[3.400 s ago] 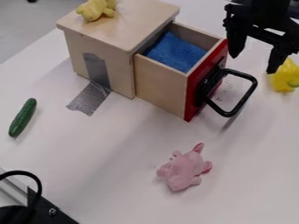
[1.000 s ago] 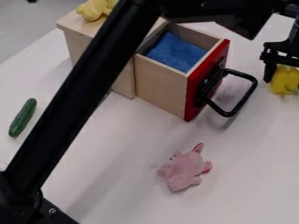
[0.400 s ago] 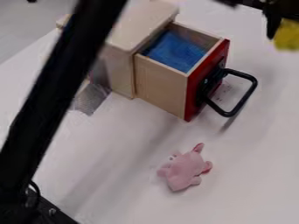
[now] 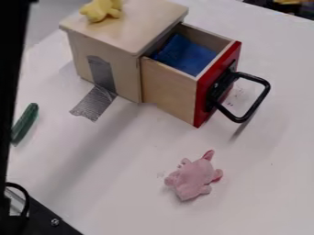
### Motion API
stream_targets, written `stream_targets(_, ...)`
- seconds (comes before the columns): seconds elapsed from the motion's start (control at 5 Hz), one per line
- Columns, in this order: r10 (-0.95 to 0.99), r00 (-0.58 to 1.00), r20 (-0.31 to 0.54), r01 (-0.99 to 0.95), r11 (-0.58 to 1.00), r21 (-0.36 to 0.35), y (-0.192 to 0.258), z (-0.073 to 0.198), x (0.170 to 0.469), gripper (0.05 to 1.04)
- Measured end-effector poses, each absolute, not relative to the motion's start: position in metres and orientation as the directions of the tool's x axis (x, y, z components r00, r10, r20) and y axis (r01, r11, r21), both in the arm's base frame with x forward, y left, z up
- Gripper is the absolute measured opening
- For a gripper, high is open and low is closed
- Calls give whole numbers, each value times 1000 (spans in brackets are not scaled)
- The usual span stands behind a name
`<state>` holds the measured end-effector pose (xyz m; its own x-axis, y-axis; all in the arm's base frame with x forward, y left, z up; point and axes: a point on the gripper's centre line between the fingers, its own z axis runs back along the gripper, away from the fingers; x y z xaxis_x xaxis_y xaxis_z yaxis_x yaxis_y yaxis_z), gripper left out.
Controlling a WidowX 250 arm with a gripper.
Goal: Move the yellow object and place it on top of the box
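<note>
Looking down at a slant on a white tabletop and taking in a wooden box toward eleven o'clock. Seeing a yellow toy resting on top of the box, on the ten o'clock side of its lid-like surface. Catching a yellow sliver at one o'clock, right against the top edge, too cut off to name. Being unable to tell which of these yellow things is serving as the task's object.

Picking out a drawer at one o'clock, standing open from the box, with a red front, and holding a blue cloth. Noting a black handle on that front, sticking out toward three o'clock. Following grey tape at ten o'clock, running down the side of the box and onto the tabletop.

Spotting a green cucumber at nine o'clock, and a pink plush pig lying at five o'clock, well apart from the box. Viewing the black robot arm upright along the left edge, from eleven down to eight o'clock, and a black plate with a bolt at seven. Being unable to tell the opening of the end effector, or anything in its hold.
</note>
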<state>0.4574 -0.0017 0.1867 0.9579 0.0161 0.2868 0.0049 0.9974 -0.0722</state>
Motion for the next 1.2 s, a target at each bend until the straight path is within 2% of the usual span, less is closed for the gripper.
stream_targets(0.2,-15,978,207,34,996,-88,40,184,430,901)
stream_targets(0.4,-17,989,147,29,997,-74,70,174,396,901)
stream_targets(0.6,-47,993,108,53,997,-48,74,162,370,901)
stream_targets(1.0,-84,995,54,85,996,-8,94,134,348,901)
stream_targets(1.2,-114,993,38,114,993,19,101,132,346,901)
